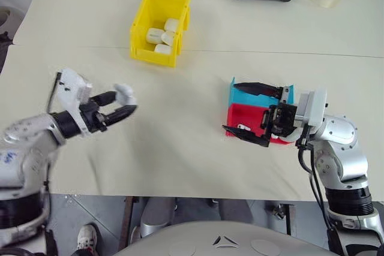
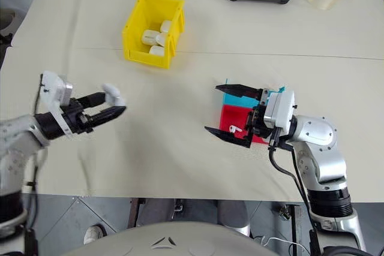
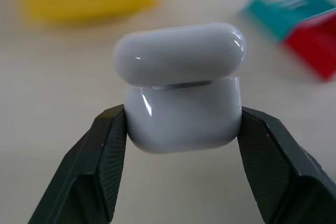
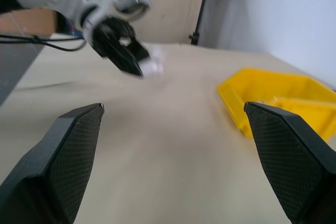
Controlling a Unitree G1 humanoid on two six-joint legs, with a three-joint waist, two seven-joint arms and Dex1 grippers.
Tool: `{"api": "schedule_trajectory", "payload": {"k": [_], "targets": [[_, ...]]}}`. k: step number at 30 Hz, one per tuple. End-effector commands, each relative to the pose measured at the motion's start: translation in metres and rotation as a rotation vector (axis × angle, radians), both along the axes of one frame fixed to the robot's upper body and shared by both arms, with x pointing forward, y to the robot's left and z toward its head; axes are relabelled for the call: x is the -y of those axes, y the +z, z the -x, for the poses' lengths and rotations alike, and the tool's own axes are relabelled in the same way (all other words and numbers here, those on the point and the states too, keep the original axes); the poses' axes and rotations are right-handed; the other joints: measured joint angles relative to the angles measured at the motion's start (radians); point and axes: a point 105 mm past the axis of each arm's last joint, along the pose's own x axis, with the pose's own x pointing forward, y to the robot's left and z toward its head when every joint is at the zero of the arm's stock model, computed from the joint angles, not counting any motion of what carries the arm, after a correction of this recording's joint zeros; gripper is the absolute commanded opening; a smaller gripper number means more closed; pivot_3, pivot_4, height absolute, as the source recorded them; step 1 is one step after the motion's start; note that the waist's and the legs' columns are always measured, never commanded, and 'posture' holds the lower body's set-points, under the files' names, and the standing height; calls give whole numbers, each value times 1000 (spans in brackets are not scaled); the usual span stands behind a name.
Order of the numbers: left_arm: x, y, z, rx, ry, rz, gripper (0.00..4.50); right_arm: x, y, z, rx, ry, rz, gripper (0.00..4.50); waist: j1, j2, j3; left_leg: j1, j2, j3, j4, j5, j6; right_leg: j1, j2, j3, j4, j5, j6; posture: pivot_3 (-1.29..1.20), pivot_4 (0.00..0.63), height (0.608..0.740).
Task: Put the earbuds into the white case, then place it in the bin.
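Open table (image 1: 180, 118) lies between the left gripper (image 1: 129, 103) and the yellow bin (image 1: 157, 27), nothing standing in that stretch. The bin's open top already holds several white cases (image 1: 162, 35), leaving room inside. The right gripper (image 1: 255, 112) spans the blue tray (image 1: 240, 94) and red tray (image 1: 243, 117), well aside.
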Motion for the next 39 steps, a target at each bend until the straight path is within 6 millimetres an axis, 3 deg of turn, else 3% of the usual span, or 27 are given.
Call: {"api": "schedule_trajectory", "payload": {"k": [1, 9, 13, 18, 21, 26, 30, 39], "targets": [[25, 13, 18, 214, -185, 24, 2791, 18, 8, 2, 41, -45, 24, 4500, 1, 0, 0, 0, 0, 0, 0, 0, 0, 0, 0, 0, 0, 0, 0, 0, 150, 740], [86, -5, 25, 354, -464, 127, 2791, 70, 3, 13, 14, -210, 135, 4500, 12, 0, 0, 2, 0, 2, 1, 1, 0, 2, 1, 1, 1, 0, 0, 0, 150, 740], [111, -5, 23, 456, -556, 175, 2791, 99, -2, 26, -29, -295, 214, 4500, 22, 0, 0, 2, 1, 4, 1, 1, 1, 2, 2, 2, 1, 0, 1, 0, 150, 740], [130, -6, 19, 523, -599, 206, 2791, 119, -9, 37, -94, -364, 297, 4500, 19, 0, 0, 3, 1, 7, 2, 1, 2, 2, 4, 4, 1, 1, 2, 0, 150, 740], [148, 3, 23, 543, -678, 339, 2791, 134, -13, 44, -203, -439, 410, 4500, 25, 3, -2, 4, 2, 8, 1, 1, 2, 2, 5, 5, 2, 1, 2, 0, 150, 740], [146, 9, 31, 582, -754, 396, 2791, 114, -4, 38, -332, -435, 482, 4500, 15, 3, -2, 5, 3, 9, 2, 1, 3, 2, 6, 7, 1, 1, 2, 0, 150, 740], [148, 10, 35, 604, -794, 403, 2791, 93, -8, 34, -414, -415, 630, 4500, 21, 3, -2, 6, 4, 9, 2, 1, 2, 2, 6, 7, 2, 1, 2, 0, 150, 740], [150, 0, 42, 581, -858, 391, 2791, 69, -21, 14, -379, -438, 872, 4500, 25, 3, -2, 1, 2, 6, 3, 0, 3, 1, 4, 5, -1, 1, 2, 0, 150, 740]]}}
